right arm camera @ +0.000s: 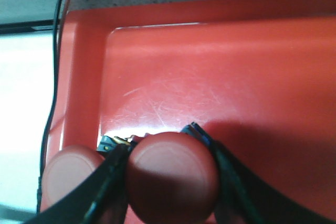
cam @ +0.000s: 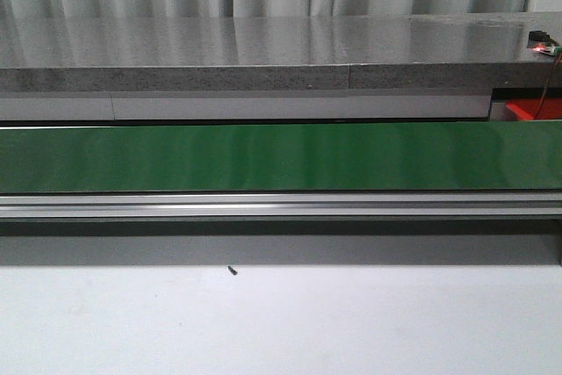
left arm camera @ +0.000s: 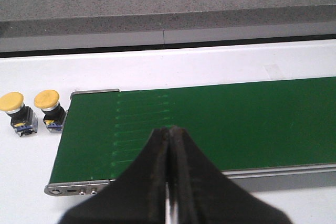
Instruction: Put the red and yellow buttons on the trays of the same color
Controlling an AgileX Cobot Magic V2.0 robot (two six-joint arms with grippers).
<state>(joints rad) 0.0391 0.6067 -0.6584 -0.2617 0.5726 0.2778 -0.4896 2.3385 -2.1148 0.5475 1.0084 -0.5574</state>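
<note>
In the right wrist view my right gripper [right arm camera: 160, 140] is shut on a red button [right arm camera: 172, 174], its fingers on both sides of the round cap, low over the red tray [right arm camera: 210, 66]. A second red button [right arm camera: 71, 178] sits beside it near the tray's rim. In the left wrist view my left gripper [left arm camera: 169, 130] is shut and empty above the near end of the green belt [left arm camera: 236, 119]. Two yellow buttons [left arm camera: 13, 103] [left arm camera: 47, 99] stand on the white table just beyond the belt's end. No yellow tray is in view. Neither gripper shows in the front view.
The green conveyor belt [cam: 281, 157] runs across the front view with a metal rail along its near side. A grey stone counter [cam: 263, 50] lies behind it. A corner of the red tray [cam: 533, 110] shows at the right. A black cable [right arm camera: 55, 77] runs beside the tray.
</note>
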